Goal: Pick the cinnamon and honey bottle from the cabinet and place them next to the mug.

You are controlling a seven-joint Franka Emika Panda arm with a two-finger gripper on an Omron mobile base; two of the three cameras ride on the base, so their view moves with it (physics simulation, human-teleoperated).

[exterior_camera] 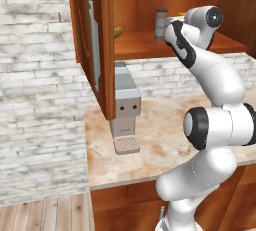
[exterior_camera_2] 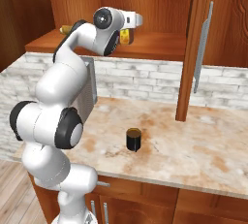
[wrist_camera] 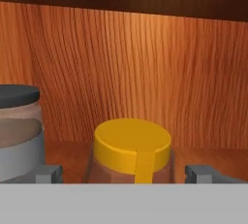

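The honey bottle [wrist_camera: 131, 152], amber-brown with a yellow top, stands on the cabinet shelf [exterior_camera: 140, 45], close in front of the hand. My gripper [wrist_camera: 125, 174] is open, one fingertip [wrist_camera: 48, 173] to the bottle's left and the other well apart to its right. Just left of the bottle stands the cinnamon [wrist_camera: 17, 131], a grey jar with a dark cap, also seen as the cinnamon [exterior_camera: 161, 25] beside my arm. From the right base view, the honey bottle [exterior_camera_2: 125, 36] peeks out under the hand. The black mug [exterior_camera_2: 133, 139] sits on the counter [exterior_camera_2: 193, 155] below.
The cabinet door [exterior_camera: 102, 50] hangs open on the left with its grey handle [exterior_camera: 93, 45]; a second door [exterior_camera_2: 193, 48] stands open on the right. A grey coffee machine [exterior_camera: 125, 107] stands under the shelf. A yellowish object [exterior_camera: 117, 32] lies at the shelf's left end.
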